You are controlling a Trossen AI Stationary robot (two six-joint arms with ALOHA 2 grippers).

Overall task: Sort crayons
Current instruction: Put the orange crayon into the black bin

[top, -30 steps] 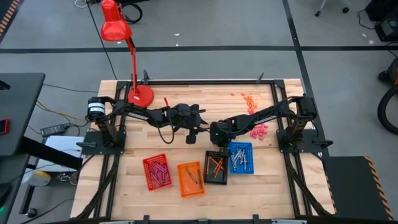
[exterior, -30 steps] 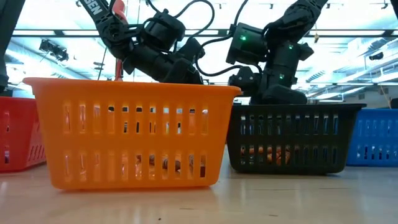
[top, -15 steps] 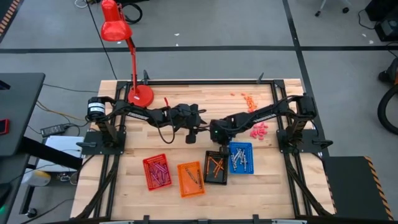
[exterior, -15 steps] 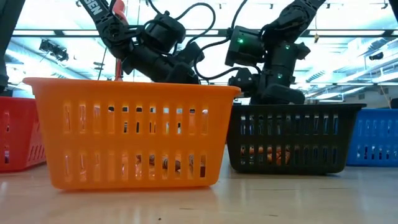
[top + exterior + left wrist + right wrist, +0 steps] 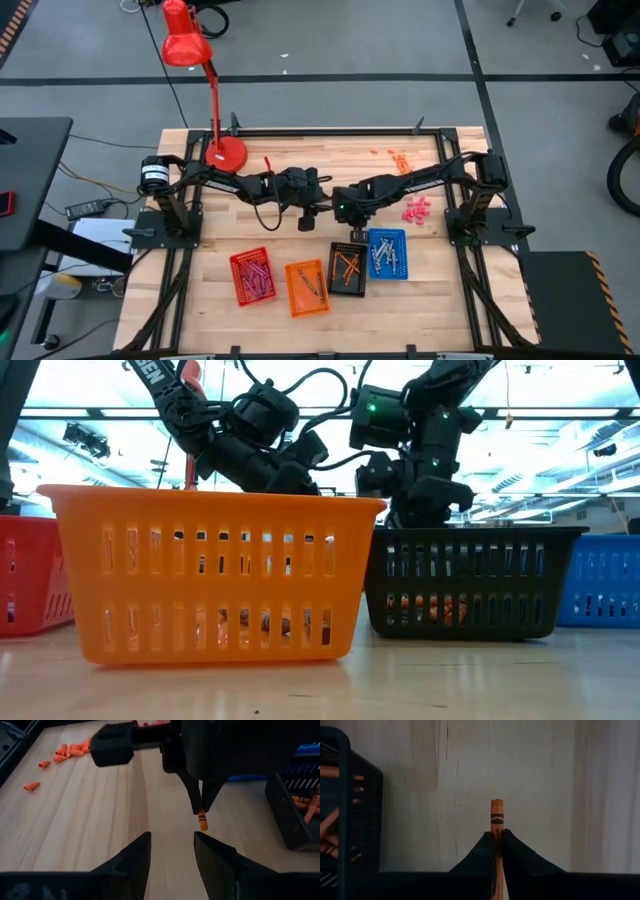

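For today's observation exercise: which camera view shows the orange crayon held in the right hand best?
The right wrist view: the orange crayon fills the middle, pinched between the right hand fingers, its label band plain. The left wrist view shows only its lower end poking below that hand. The high and low views do not show it clearly.

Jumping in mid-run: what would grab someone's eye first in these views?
Probably the right gripper, shut on an orange crayon above bare wood beside the black basket at mid-table. Next, the row of four small baskets along the table's front: red, orange, black, blue. The left gripper hangs open facing the right one, and a red lamp rises at the back left.
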